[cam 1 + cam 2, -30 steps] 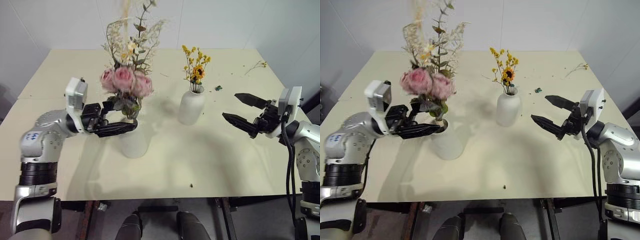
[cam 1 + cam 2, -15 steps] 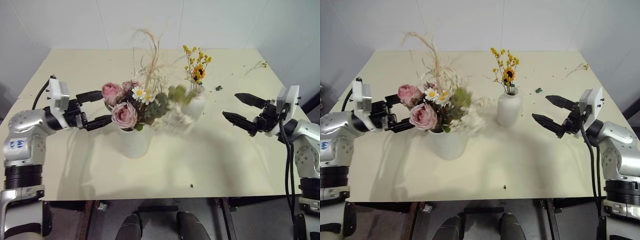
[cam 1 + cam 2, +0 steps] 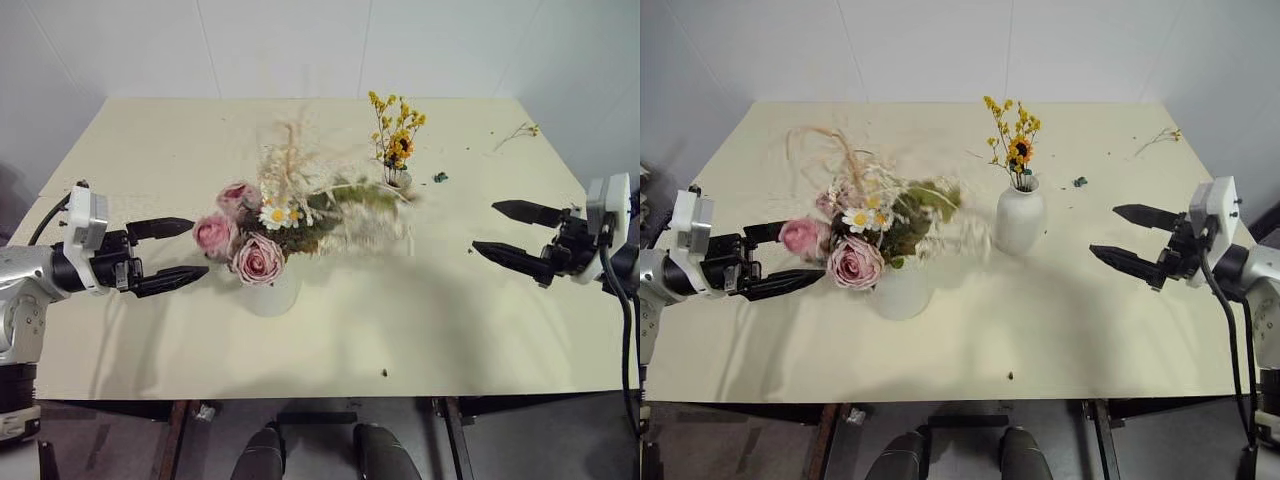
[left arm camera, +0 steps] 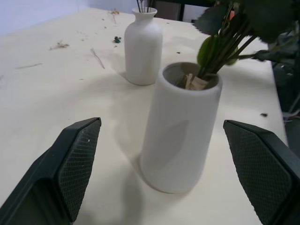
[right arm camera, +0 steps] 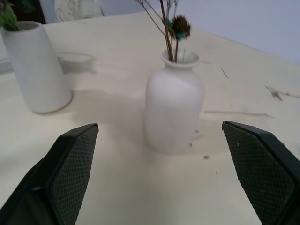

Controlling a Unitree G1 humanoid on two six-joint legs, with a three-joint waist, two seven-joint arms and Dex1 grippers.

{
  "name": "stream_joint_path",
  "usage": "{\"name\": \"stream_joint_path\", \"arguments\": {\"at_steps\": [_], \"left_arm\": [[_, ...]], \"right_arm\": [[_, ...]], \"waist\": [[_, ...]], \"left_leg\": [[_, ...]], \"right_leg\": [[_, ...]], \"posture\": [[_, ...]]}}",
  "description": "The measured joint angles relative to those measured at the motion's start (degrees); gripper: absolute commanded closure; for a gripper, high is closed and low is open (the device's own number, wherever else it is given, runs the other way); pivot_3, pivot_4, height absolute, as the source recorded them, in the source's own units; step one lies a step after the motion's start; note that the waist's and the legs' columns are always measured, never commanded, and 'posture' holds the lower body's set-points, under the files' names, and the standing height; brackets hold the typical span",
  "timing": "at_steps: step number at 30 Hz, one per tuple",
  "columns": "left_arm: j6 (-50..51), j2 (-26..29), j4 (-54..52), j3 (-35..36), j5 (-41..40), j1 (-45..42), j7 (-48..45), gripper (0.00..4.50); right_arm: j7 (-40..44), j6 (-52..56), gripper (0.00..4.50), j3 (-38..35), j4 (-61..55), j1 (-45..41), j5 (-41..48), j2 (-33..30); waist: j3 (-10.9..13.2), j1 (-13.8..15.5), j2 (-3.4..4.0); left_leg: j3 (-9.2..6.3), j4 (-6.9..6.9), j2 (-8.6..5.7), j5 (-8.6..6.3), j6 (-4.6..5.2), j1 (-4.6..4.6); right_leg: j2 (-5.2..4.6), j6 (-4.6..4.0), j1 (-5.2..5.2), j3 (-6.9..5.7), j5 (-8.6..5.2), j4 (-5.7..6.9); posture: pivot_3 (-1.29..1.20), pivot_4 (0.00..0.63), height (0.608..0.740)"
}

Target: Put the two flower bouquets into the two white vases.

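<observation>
The rose bouquet [image 3: 865,235] stands with its stems in the wide-mouthed white vase [image 3: 898,297] and leans over to the right, its dried grass blurred. The yellow spray [image 3: 1012,135] stands upright in the bottle-shaped white vase [image 3: 1020,220]. My left gripper [image 3: 198,249] is open, level and a short way left of the wide vase [image 4: 180,126], touching nothing. At the table's right, well clear of the bottle vase [image 5: 174,112], my right gripper [image 3: 485,226] is open and empty.
A loose dried sprig [image 3: 515,130] lies at the table's far right corner. A small green bit [image 3: 437,177] sits right of the bottle vase, and a dark crumb [image 3: 384,372] lies near the table's front edge [image 3: 330,395].
My left gripper has drawn back left. The bouquet has tipped over to the right in its vase. My right gripper has drawn back right.
</observation>
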Motion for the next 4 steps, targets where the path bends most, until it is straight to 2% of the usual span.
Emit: {"name": "stream_joint_path", "arguments": {"at_steps": [4], "left_arm": [[-0.89, -0.66, -0.26, -0.01, 0.00, -0.01, 0.48, 0.04]], "right_arm": [[-0.47, -1.95, 0.00, -0.80, -1.50, 1.83, -0.41, 0.02]], "waist": [[0.00, -0.26, 0.00]], "left_leg": [[0.01, -0.01, 0.01, 0.00, 0.00, 0.02]], "right_leg": [[0.00, 0.01, 0.00, 0.01, 0.00, 0.01]], "posture": [[0.00, 0.150, 0.740]]}}
